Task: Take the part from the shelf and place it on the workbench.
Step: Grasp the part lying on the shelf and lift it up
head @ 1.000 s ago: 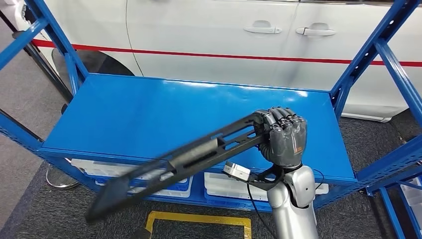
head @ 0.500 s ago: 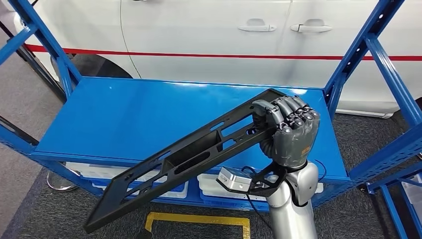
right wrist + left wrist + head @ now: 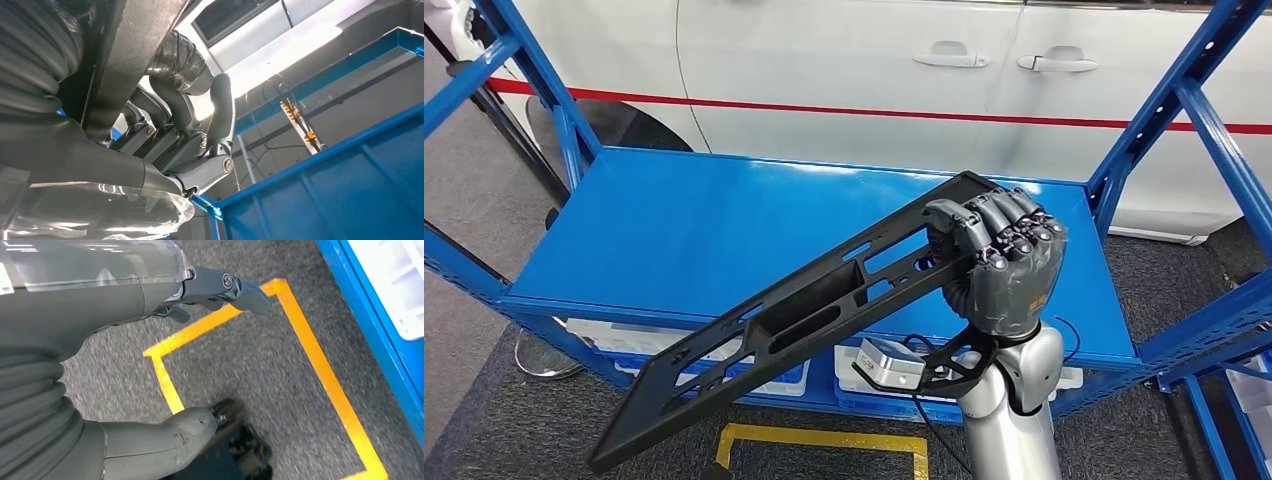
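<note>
The part is a long black slotted frame. My right hand grips its far end above the right side of the blue shelf. The frame slopes down to the lower left, past the shelf's front edge, hanging over the floor. In the right wrist view the fingers wrap around the black part. My left hand hangs over the floor with fingers apart and nothing in it.
Blue shelf uprights stand at both sides. A white car is parked behind the shelf. White bins sit on the lower level. Yellow tape marks a box on the grey carpet in front.
The part has tilted upward in my right hand, its far end now higher above the shelf. The view has shifted slightly and back.
</note>
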Tool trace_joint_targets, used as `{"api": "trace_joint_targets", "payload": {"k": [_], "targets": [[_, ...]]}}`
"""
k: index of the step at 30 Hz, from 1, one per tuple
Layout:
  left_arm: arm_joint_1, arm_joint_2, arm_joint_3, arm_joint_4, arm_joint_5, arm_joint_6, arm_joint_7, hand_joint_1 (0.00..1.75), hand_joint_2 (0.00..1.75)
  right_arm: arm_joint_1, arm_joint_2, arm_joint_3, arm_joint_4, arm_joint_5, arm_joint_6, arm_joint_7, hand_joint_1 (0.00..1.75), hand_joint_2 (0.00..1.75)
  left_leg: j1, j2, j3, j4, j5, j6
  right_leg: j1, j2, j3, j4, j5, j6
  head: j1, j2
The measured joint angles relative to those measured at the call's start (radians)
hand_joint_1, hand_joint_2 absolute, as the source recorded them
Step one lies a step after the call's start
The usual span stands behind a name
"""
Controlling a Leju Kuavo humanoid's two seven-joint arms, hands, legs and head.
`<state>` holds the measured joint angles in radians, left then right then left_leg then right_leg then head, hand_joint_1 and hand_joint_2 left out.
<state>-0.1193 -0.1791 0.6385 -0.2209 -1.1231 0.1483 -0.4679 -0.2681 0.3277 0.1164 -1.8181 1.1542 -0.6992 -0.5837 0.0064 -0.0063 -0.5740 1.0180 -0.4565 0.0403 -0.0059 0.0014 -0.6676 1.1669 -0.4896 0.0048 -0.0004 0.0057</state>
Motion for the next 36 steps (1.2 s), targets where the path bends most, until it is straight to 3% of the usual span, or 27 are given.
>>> {"api": "trace_joint_targets", "payload": {"k": [1, 3, 7, 8, 10, 12, 13, 14, 15, 17, 18, 21, 23, 26, 27, 28, 29, 32, 33, 36], "targets": [[0.000, -0.002, 0.000, 0.000, 0.002, -0.007, 0.003, 0.00, 1.75, 0.001, 0.000, 0.000, -0.001, 0.000, 0.000, 0.000, 1.75, 1.75, -0.002, -0.001, -0.001, 0.004, -0.003, -0.003, 0.002, 0.000, 0.029, -0.059, 0.020, -0.004, 0.000, 0.000], [0.000, -0.005, 0.000, 0.000, 0.003, -0.015, 0.015, 0.00, 1.75, 0.007, 0.000, 0.000, -0.004, 0.000, 0.000, -0.002, 1.75, 1.75, -0.005, -0.001, -0.004, 0.007, -0.006, -0.011, 0.006, 0.001, 0.058, -0.123, 0.033, -0.011, 0.000, 0.000], [0.000, -0.007, 0.000, 0.000, -0.005, -0.015, 0.039, 0.00, 1.75, 0.027, 0.000, 0.001, -0.013, 0.000, 0.000, -0.008, 1.75, 1.75, -0.004, 0.000, -0.010, 0.025, -0.024, -0.032, 0.002, 0.003, 0.062, -0.134, 0.036, -0.027, -0.001, 0.000], [0.000, -0.008, -0.001, 0.000, -0.009, -0.013, 0.043, 0.00, 1.75, 0.029, 0.000, 0.002, -0.014, 0.000, 0.000, -0.010, 1.75, 1.75, -0.003, 0.001, -0.024, 0.057, -0.047, -0.038, 0.000, 0.002, 0.063, -0.138, 0.038, -0.032, -0.001, 0.000], [0.001, -0.008, -0.004, 0.000, -0.016, -0.008, 0.055, 0.00, 1.75, 0.039, 0.000, 0.007, -0.017, 0.000, 0.000, -0.014, 1.75, 1.75, 0.000, 0.001, -0.078, 0.177, -0.110, -0.046, 0.000, 0.000, 0.064, -0.138, 0.037, -0.037, -0.001, 0.000], [0.004, -0.009, -0.006, 0.000, -0.023, -0.006, 0.070, 0.00, 1.75, 0.053, -0.001, 0.014, -0.019, 0.005, 0.000, -0.018, 1.75, 1.75, 0.003, 0.001, -0.125, 0.276, -0.141, -0.050, 0.001, -0.001, 0.064, -0.137, 0.036, -0.038, -0.001, 0.000], [0.005, -0.009, -0.008, 0.000, -0.026, -0.007, 0.077, 0.00, 1.75, 0.060, -0.002, 0.019, -0.020, 0.009, 0.000, -0.019, 1.75, 1.75, 0.003, 0.001, -0.126, 0.276, -0.129, -0.051, 0.001, 0.000, 0.064, -0.136, 0.035, -0.039, -0.001, 0.000], [0.006, -0.009, -0.010, 0.000, -0.030, -0.008, 0.084, 0.00, 1.75, 0.065, -0.004, 0.027, -0.022, 0.013, 0.000, -0.019, 1.75, 1.75, 0.004, 0.001, -0.110, 0.239, -0.100, -0.050, 0.000, 0.001, 0.064, -0.135, 0.035, -0.038, -0.001, 0.000], [0.005, -0.009, -0.012, 0.000, -0.033, -0.010, 0.090, 0.00, 1.75, 0.069, -0.005, 0.035, -0.024, 0.015, 0.000, -0.018, 1.75, 1.75, 0.004, 0.001, -0.080, 0.174, -0.062, -0.048, 0.000, 0.002, 0.065, -0.133, 0.034, -0.037, -0.001, 0.000], [-0.001, -0.009, -0.015, 0.000, -0.034, -0.015, 0.100, 0.00, 1.75, 0.071, -0.007, 0.054, -0.027, 0.014, 0.000, -0.008, 1.75, 1.75, 0.002, 0.000, -0.023, 0.055, -0.015, -0.040, 0.003, 0.003, 0.063, -0.129, 0.033, -0.032, -0.001, 0.000], [-0.005, -0.010, -0.015, 0.000, -0.033, -0.020, 0.102, 0.00, 1.75, 0.071, -0.009, 0.064, -0.026, 0.011, 0.000, 0.002, 1.75, 1.75, 0.000, -0.001, -0.010, 0.024, -0.006, -0.036, 0.004, 0.004, 0.061, -0.127, 0.034, -0.028, -0.001, 0.000], [-0.012, -0.013, -0.017, 0.000, -0.030, -0.034, 0.101, 0.00, 1.75, 0.072, -0.016, 0.098, -0.019, -0.001, 0.000, 0.037, 1.75, 1.75, -0.001, -0.001, -0.009, 0.008, 0.002, -0.020, 0.004, 0.004, 0.057, -0.124, 0.036, -0.014, -0.001, 0.000], [-0.020, -0.015, -0.020, 0.000, -0.032, -0.040, 0.100, 0.00, 1.75, 0.074, -0.020, 0.115, -0.013, -0.005, 0.000, 0.050, 1.75, 1.75, 0.002, 0.002, -0.009, -0.002, 0.014, -0.006, 0.004, 0.004, 0.046, -0.090, 0.001, -0.004, -0.001, 0.000], [-0.029, -0.021, -0.032, 0.000, -0.033, -0.043, 0.108, 0.00, 1.75, 0.091, -0.027, 0.127, -0.003, -0.022, 0.000, 0.052, 1.75, 1.75, 0.000, 0.004, -0.022, -0.003, 0.025, 0.006, 0.001, 0.003, -0.011, 0.073, -0.109, 0.004, 0.000, 0.000], [-0.029, -0.022, -0.036, 0.000, -0.033, -0.042, 0.111, 0.00, 1.75, 0.100, -0.029, 0.130, 0.001, -0.028, 0.000, 0.052, 1.75, 1.75, -0.001, 0.004, -0.029, 0.000, 0.027, 0.007, -0.001, 0.003, -0.025, 0.122, -0.131, 0.006, 0.000, 0.000], [-0.029, -0.022, -0.039, 0.000, -0.033, -0.042, 0.114, 0.00, 1.75, 0.107, -0.031, 0.133, 0.006, -0.031, 0.000, 0.051, 1.75, 1.75, -0.001, 0.005, -0.037, 0.003, 0.030, 0.007, -0.002, 0.003, -0.025, 0.142, -0.135, 0.007, 0.000, 0.000], [-0.029, -0.023, -0.041, 0.000, -0.032, -0.042, 0.116, 0.00, 1.75, 0.111, -0.032, 0.135, 0.010, -0.032, 0.000, 0.049, 1.75, 1.75, -0.001, 0.005, -0.044, 0.007, 0.033, 0.005, -0.003, 0.002, -0.005, 0.121, -0.119, 0.007, 0.000, 0.000], [-0.031, -0.023, -0.048, 0.000, -0.032, -0.042, 0.123, 0.00, 1.75, 0.117, -0.034, 0.142, 0.022, -0.034, 0.000, 0.034, 1.75, 1.75, -0.002, 0.004, -0.062, 0.017, 0.043, -0.004, -0.003, 0.003, 0.114, -0.064, -0.054, 0.001, 0.000, 0.000], [-0.031, -0.023, -0.050, 0.000, -0.031, -0.042, 0.126, 0.00, 1.75, 0.119, -0.034, 0.145, 0.025, -0.037, 0.000, 0.028, 1.75, 1.75, -0.003, 0.004, -0.065, 0.019, 0.048, -0.009, -0.001, 0.003, 0.137, -0.104, -0.043, -0.001, 0.000, 0.000], [-0.032, -0.023, -0.053, 0.000, -0.028, -0.041, 0.129, 0.00, 1.75, 0.126, -0.033, 0.149, 0.038, -0.049, 0.000, 0.006, 1.75, 1.75, -0.004, 0.002, -0.071, 0.016, 0.065, -0.028, 0.004, 0.005, 0.136, -0.127, -0.027, -0.014, 0.000, 0.000]]}}
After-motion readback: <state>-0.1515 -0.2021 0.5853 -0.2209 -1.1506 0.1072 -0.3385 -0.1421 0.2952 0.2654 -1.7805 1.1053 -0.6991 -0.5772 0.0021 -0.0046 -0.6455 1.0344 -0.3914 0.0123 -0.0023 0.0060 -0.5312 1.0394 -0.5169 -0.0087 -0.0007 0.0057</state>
